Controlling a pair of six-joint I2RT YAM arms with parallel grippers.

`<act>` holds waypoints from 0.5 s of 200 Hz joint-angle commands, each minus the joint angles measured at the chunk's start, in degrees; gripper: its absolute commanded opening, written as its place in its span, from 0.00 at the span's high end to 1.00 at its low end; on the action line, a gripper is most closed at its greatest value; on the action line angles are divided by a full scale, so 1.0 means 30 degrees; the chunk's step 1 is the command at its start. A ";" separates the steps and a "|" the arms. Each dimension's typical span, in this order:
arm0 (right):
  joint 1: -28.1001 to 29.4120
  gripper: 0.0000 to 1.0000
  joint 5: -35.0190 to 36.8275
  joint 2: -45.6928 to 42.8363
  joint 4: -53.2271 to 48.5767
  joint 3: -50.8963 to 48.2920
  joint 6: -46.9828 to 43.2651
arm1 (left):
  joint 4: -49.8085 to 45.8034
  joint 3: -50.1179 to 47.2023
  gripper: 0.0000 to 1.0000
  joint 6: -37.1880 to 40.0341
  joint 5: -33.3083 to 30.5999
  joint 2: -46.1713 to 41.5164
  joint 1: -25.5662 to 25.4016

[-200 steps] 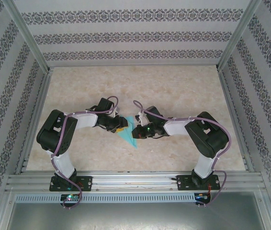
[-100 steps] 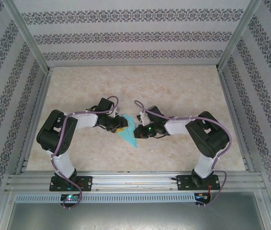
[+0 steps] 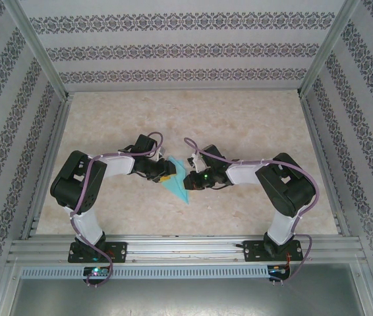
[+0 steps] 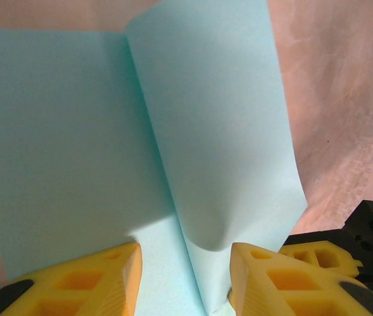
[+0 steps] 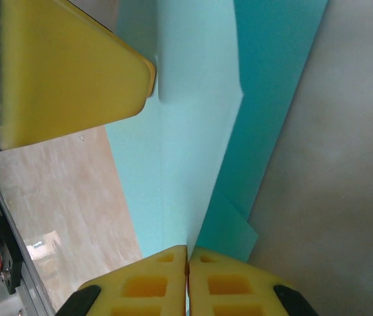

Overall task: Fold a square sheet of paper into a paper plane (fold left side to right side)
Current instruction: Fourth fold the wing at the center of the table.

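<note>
The sheet of paper [image 3: 178,184], light turquoise and folded to a narrow pointed shape, lies on the table between the two arms. My right gripper [image 5: 187,276] is shut on the edge of an upper flap [image 5: 186,151], which it holds raised above the darker layer [image 5: 272,118] lying flat. Seen from above, the right gripper [image 3: 186,176] sits at the paper's right edge. My left gripper [image 4: 185,280] stands open, one yellow finger [image 4: 94,283] on either side of the raised flap's crease [image 4: 167,197], with flat paper [image 4: 55,145] beneath. The left gripper [image 3: 166,175] is at the paper's left edge.
The beige marbled table top [image 3: 239,125] stretches far and to both sides. Patterned walls and metal frame posts [image 3: 41,56] enclose it. An aluminium rail [image 3: 186,249] runs along the near edge by the arm bases.
My right gripper has moved only slightly, and the paper between the wrists looks almost the same. The left arm has stayed put.
</note>
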 commanded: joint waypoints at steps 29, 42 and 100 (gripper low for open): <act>-0.0235 0.89 0.0547 0.0424 -0.1016 0.0679 -0.0863 | -0.0833 -0.0121 0.59 0.0221 -0.1136 0.0789 -0.0150; -0.0190 0.89 0.0642 0.0476 -0.1123 0.0722 -0.0937 | -0.0834 -0.0069 0.59 0.0236 -0.1136 0.0788 -0.0161; -0.0089 0.89 0.0768 0.0890 -0.1385 0.1029 -0.1072 | -0.0951 0.0048 0.59 0.0259 -0.1107 0.0810 -0.0154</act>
